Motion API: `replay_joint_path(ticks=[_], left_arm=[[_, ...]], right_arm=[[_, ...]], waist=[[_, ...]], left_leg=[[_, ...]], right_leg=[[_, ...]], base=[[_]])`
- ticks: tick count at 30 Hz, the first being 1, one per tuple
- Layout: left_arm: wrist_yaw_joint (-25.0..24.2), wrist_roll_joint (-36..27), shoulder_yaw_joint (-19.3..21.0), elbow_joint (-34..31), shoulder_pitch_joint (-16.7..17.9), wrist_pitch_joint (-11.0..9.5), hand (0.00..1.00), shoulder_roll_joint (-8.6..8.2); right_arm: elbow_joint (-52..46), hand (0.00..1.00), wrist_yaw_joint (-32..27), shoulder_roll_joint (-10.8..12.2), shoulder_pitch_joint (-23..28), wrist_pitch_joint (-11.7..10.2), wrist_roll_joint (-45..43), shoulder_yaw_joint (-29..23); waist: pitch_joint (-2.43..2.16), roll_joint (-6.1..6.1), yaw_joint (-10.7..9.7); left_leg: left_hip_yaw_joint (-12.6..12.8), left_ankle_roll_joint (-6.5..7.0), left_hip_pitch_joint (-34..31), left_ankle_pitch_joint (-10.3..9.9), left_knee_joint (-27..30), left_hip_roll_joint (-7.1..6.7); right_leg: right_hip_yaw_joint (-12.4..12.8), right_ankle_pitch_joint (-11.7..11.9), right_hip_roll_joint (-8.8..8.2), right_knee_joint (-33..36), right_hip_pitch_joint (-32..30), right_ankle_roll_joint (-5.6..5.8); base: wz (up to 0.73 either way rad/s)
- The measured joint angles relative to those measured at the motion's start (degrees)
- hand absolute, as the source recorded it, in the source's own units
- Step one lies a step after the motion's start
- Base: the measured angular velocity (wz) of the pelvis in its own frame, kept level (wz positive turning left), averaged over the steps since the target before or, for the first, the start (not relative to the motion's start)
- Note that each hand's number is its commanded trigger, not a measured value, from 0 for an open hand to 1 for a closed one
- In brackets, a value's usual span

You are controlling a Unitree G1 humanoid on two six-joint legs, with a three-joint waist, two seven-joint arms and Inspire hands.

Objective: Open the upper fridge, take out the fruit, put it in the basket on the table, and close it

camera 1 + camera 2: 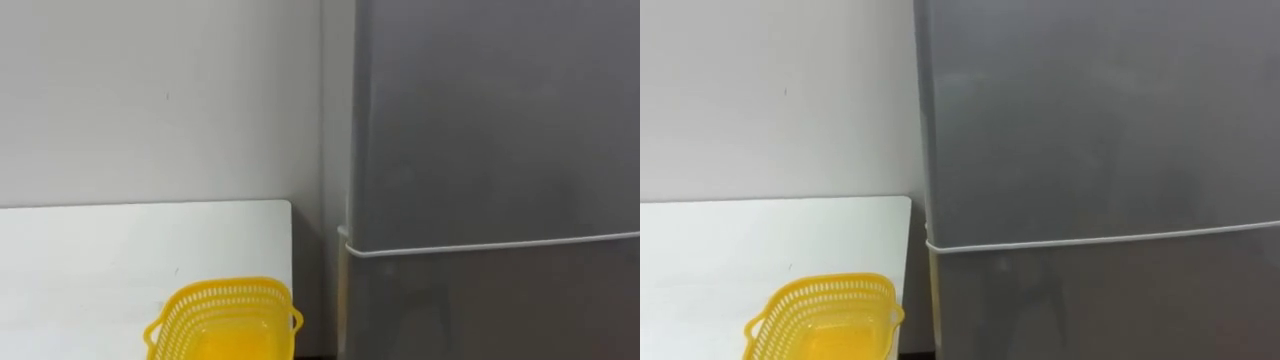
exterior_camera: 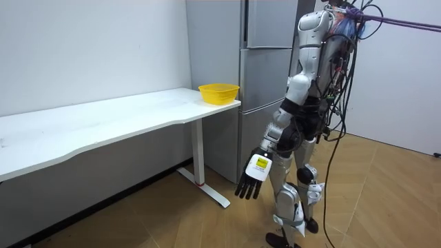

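Left hand (image 2: 251, 180) hangs empty, fingers loose. Closed tall grey three-door fridge (image 1: 490, 120) ahead of it; yellow perforated plastic basket (image 1: 225, 318) up-left.

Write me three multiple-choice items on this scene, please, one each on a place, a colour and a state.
1. Where is the yellow basket? A on the floor; B on the white table, at its end beside the fridge; C inside the fridge.
2. What colour is the fridge? A red; B grey; C green.
3. How are the fridge doors? A shut; B wide open; C taken off.
Answers: 1 B, it stands on the tabletop near the fridge; 2 B, its front is plain grey; 3 A, all lie flush, nothing inside showing.
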Motion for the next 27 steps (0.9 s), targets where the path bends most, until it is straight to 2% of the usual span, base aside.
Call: replay_joint_path(ticks=[3, 4, 6, 8, 12, 17, 22, 27], left_arm=[[3.5, -4.0, 0.6, -4.5, 0.1, 0.0, 0.00, -0.09], [5.0, -6.2, 1.5, -8.7, 0.0, -0.2, 0.00, -0.05], [7.1, -7.6, 2.6, -12.4, -0.5, -2.2, 0.00, 0.11], [9.9, -8.2, 3.9, -15.5, -1.4, -4.6, 0.00, 0.26], [14.8, -9.2, 4.5, -23.2, -1.6, -6.4, 0.00, 0.26], [22.2, -9.0, 5.6, -37.6, -1.5, -8.1, 0.00, 0.32], [24.9, -6.5, 7.2, -49.5, -1.5, -8.8, 0.00, 0.87], [24.8, -5.5, 9.0, -63.0, -1.5, -9.0, 0.00, 1.09]], right_arm=[[-0.6, 0.00, 0.6, 0.0, 0.3, 1.0, -1.6, 0.1], [-0.7, 0.00, 1.3, 0.0, 0.3, 1.2, -1.8, 0.1], [-1.1, 0.00, 1.6, -0.3, 0.2, 1.1, -2.2, -0.2], [-2.4, 0.00, 1.8, -0.4, 0.3, 1.0, -3.1, -0.4], [-2.9, 0.00, 1.9, -0.4, -0.2, 0.8, -3.7, -0.7], [-4.5, 0.00, 2.1, -0.4, -0.2, 0.8, -4.4, -0.6], [-5.2, 0.00, 3.0, -0.4, 0.3, 0.5, -4.9, -0.7], [-5.2, 0.00, 4.1, -0.3, 0.8, 0.6, -8.4, -1.1]], waist=[[-0.14, 0.45, 0.1], [-0.02, 0.35, 0.4], [-0.01, 0.35, 1.4], [-0.17, 0.71, 1.5], [-0.26, 0.81, 1.6], [-0.61, 1.15, 2.6], [-0.61, 1.34, 3.0], [-0.57, 1.54, 2.9]], left_leg=[[-1.0, 0.04, -0.1, 0.0, -0.1, -0.16], [-1.2, 0.12, -0.1, 0.1, -0.2, -0.19], [-1.4, 0.13, 0.0, 0.1, -0.2, -0.20], [-1.4, 0.14, 0.0, 0.1, -0.2, -0.26], [-1.9, 0.15, -0.5, 0.1, -0.1, -0.28], [-2.4, 0.16, -0.7, 0.1, -0.1, -0.35], [-2.6, 0.16, -0.1, 0.1, -0.2, -0.39], [-2.7, 0.16, -0.2, 0.1, -0.2, -0.41]], right_leg=[[-0.4, -0.1, -0.07, 0.4, -0.1, 0.03], [-0.4, -0.1, -0.05, 0.4, -0.2, 0.01], [-0.4, -0.1, 0.01, 0.5, -0.2, -0.01], [-0.4, -0.1, -0.03, 0.5, -0.2, -0.01], [-0.6, -0.1, -0.04, 0.6, -0.7, -0.02], [-0.5, -0.1, 0.00, 0.5, -1.0, -0.02], [-0.5, -0.1, 0.00, 0.4, -0.5, -0.04], [-0.4, -0.1, 0.00, 0.3, -0.6, -0.03]], base=[[0.05], [0.00], [-0.03], [-0.02], [0.02], [-0.02], [-0.02], [0.02]])
